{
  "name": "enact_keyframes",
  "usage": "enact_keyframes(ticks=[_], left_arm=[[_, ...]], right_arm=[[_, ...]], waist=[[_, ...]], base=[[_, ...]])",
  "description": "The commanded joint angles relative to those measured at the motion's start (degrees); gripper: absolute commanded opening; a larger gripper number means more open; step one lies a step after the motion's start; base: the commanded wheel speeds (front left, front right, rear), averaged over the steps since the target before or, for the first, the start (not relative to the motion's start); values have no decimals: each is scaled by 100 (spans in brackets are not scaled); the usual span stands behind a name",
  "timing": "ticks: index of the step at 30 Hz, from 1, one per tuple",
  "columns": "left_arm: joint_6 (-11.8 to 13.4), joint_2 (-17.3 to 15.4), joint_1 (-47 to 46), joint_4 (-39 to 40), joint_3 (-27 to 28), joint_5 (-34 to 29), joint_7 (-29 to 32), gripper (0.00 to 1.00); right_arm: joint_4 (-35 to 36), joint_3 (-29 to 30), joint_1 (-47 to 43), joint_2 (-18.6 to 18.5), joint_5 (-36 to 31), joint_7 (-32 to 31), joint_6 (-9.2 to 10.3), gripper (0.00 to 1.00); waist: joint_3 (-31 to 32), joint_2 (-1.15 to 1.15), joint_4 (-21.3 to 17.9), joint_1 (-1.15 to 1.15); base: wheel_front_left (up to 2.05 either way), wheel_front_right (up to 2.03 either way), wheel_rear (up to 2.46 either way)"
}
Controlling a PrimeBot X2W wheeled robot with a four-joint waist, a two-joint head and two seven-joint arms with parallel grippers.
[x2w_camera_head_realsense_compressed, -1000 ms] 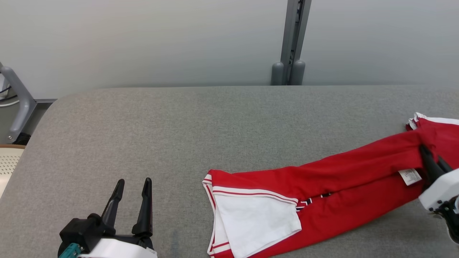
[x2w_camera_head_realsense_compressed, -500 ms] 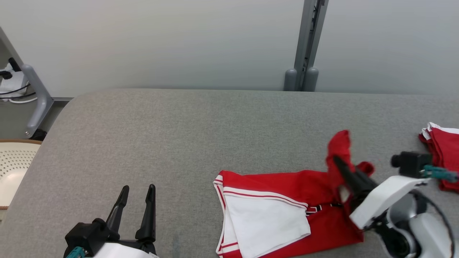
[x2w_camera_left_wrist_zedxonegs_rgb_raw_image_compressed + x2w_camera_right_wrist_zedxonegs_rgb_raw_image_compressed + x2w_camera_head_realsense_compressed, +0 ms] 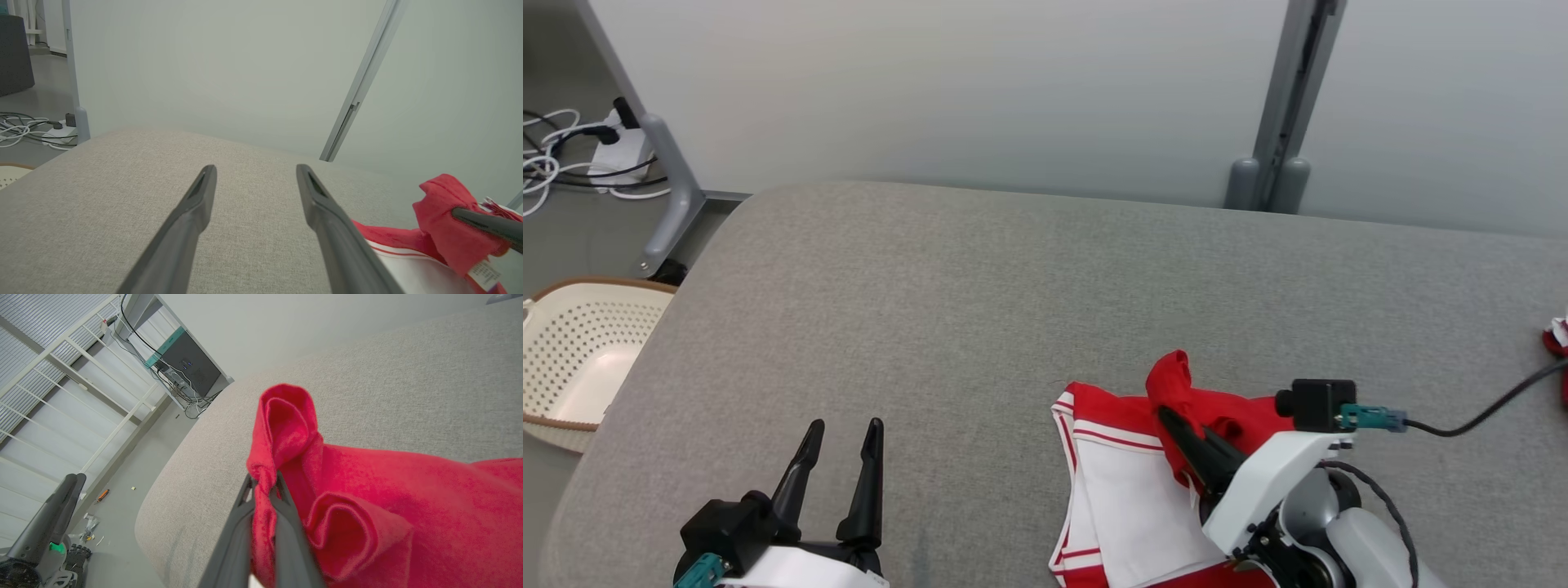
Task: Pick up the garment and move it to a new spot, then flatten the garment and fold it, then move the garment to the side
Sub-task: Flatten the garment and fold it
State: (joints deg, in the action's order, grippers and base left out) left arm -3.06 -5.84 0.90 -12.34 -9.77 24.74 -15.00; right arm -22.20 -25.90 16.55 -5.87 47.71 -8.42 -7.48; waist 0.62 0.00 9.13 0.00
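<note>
while garment bunches on tbl, basket sits left.

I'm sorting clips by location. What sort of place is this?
Probably a robotics lab or test room: a grey padded table before a partition wall, loose cables and a power strip on the floor, and a dark equipment cabinet.

a grey, fabric-covered worktop with a rounded corner carries a red and white garment near its front right; a bit of red cloth lies at its right edge.
</note>
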Motion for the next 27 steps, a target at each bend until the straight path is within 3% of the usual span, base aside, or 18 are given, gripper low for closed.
enact_keyframes(ticks=[1,8,9,10,11,20,27], left_arm=[[-41,-15,-100,-30,20,-54,-21,100],[-86,-4,-196,-135,11,-98,-21,100],[-88,-8,-203,-142,20,-104,-21,100],[-88,-9,-208,-148,26,-109,-21,100],[-91,-11,-209,-157,29,-110,-21,100],[-53,-5,-134,-172,96,-109,-21,100],[-28,-1,-14,-92,210,-103,-15,100]], right_arm=[[-198,-90,136,55,79,115,-3,0],[-1027,-617,547,240,365,467,-3,0],[-1101,-694,586,251,408,500,-3,13],[-1155,-758,616,259,462,523,-3,41],[-1210,-822,642,264,511,553,-3,98],[-1045,-1150,851,250,881,890,-3,100],[-187,-872,908,-332,931,1387,-3,100]], waist=[[-30,0,106,0],[-93,0,339,0],[-93,0,354,0],[-91,0,367,0],[-88,0,375,0],[-27,0,206,0],[44,0,-109,0]], base=[[0,0,0],[0,0,0],[0,0,0],[0,0,0],[0,0,0],[0,0,0],[0,0,0]])
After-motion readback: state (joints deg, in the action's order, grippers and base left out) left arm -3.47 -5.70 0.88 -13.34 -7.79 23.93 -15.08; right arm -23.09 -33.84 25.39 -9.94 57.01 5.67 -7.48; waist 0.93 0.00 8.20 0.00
